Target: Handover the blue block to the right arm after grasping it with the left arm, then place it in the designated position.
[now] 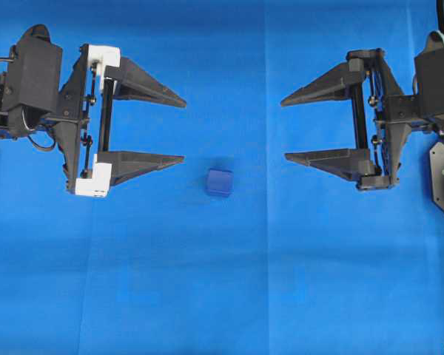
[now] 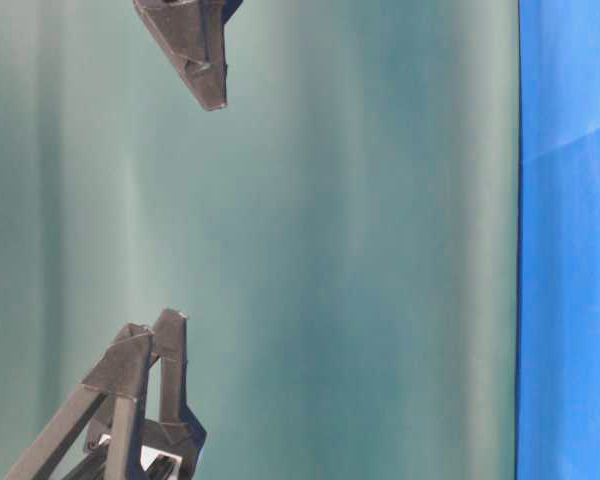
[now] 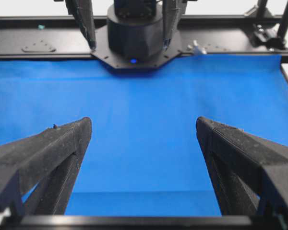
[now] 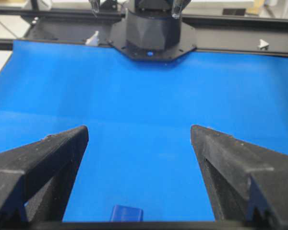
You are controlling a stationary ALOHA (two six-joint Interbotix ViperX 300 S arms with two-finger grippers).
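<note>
Blue block, small dark cube, rounded edges, on blue cloth

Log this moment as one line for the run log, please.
phase: before grasp | left gripper: open, empty | right gripper: open, empty | block: on cloth, between grippers, untouched

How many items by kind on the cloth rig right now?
Blue block: 1
Grippers, both with jaws open and empty: 2 (left gripper, right gripper)
Blue cloth: 1
Total: 4
</note>
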